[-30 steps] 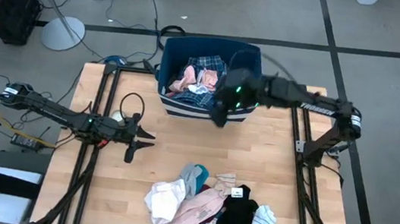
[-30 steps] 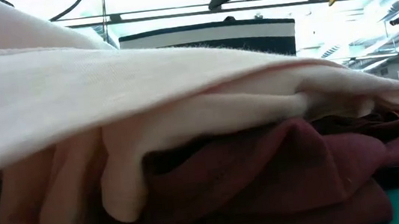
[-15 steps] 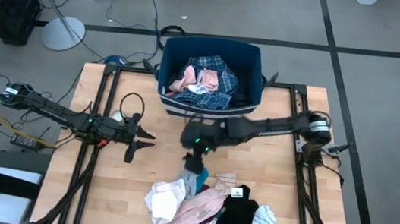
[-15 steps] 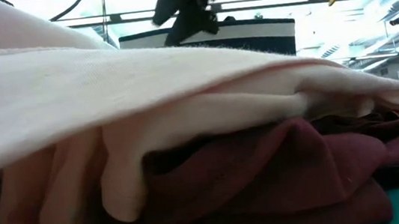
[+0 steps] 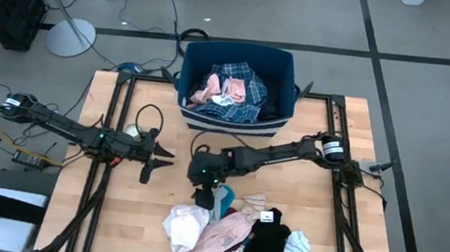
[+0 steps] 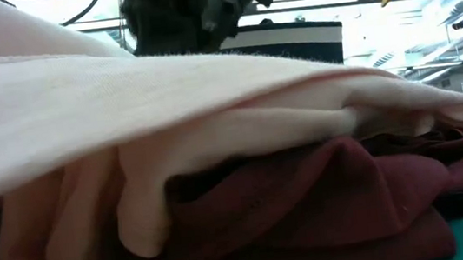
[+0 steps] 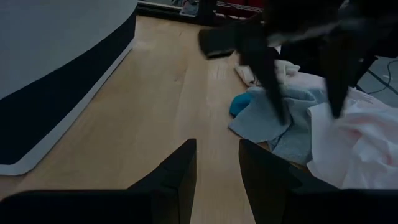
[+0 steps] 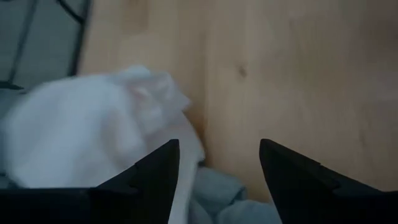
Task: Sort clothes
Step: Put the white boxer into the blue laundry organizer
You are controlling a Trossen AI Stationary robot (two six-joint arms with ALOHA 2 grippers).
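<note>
Swung from the bin (image 5: 234, 88), the right gripper (image 5: 204, 194), jaws wide, should move farther over the clothes (image 5: 234, 230) before dropping.

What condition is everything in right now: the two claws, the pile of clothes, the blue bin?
right gripper: open, empty, over the pile's edge.
left gripper: open, empty, off to the side.
clothes pile: loose heap on the table.
blue bin: upright, holding plaid and pink garments.
</note>
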